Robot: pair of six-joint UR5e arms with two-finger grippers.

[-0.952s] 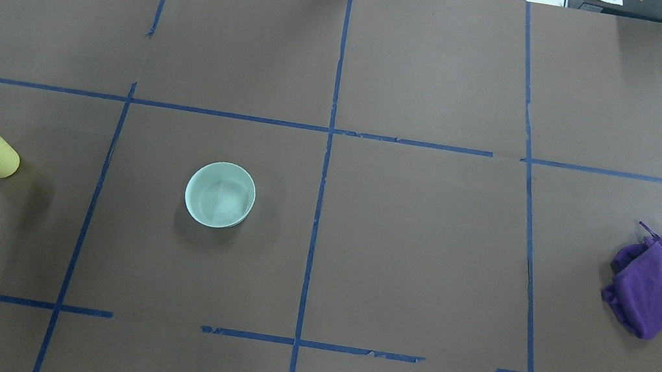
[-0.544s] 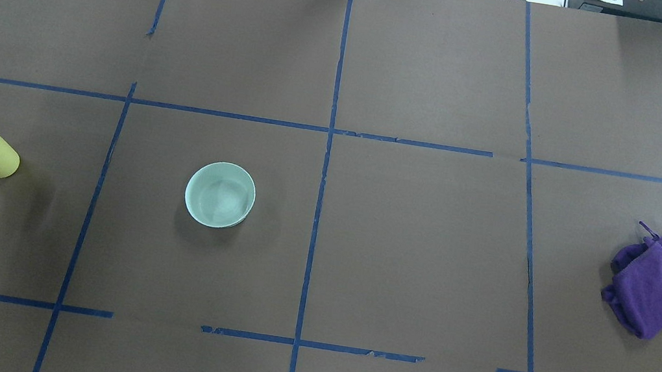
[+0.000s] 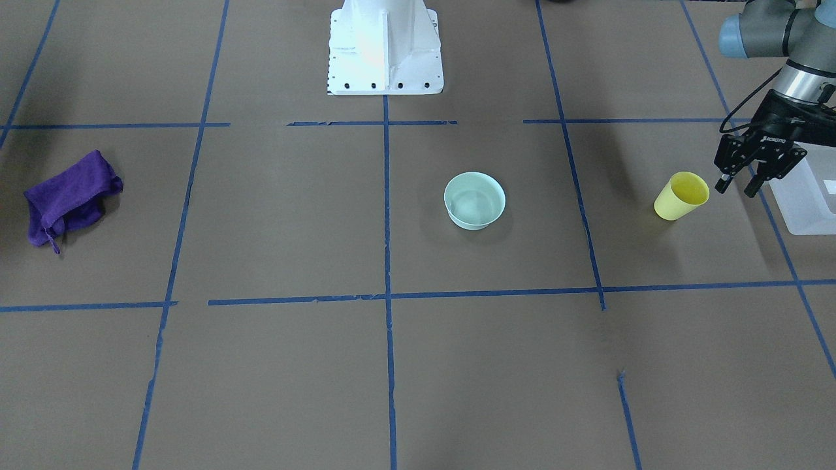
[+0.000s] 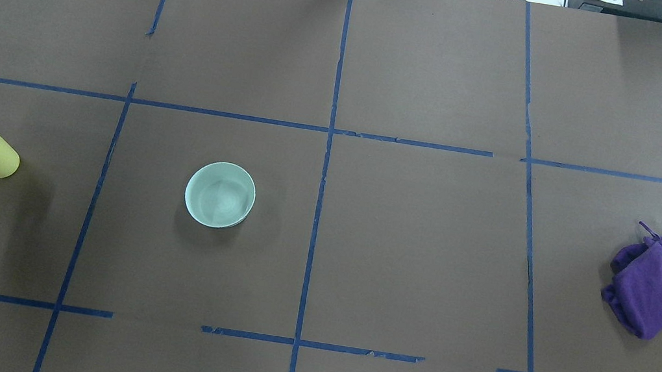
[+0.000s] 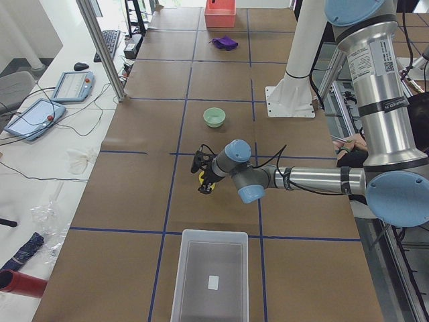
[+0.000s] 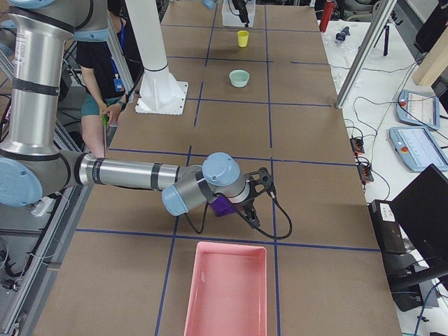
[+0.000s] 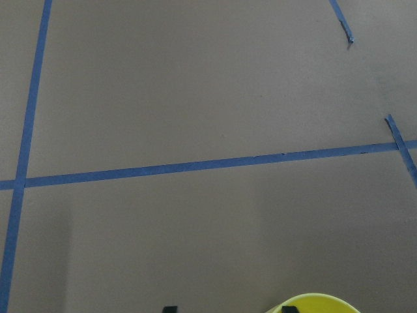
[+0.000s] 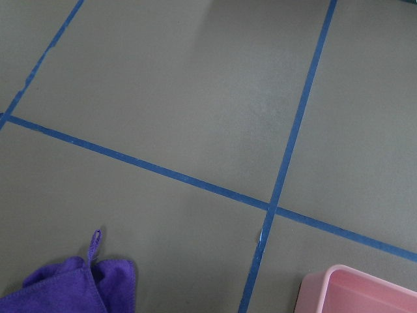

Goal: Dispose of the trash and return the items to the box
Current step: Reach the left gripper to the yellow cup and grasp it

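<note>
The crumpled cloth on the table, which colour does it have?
The cloth is purple, seen best in the overhead exterior view.

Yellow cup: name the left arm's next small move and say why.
Probably nudge the left gripper sideways over the yellow cup and lower it until its fingers straddle the rim. In the front-facing view the fingers stand open and empty just beside the upright cup, on the side of the box, with a gap to the cup.
</note>
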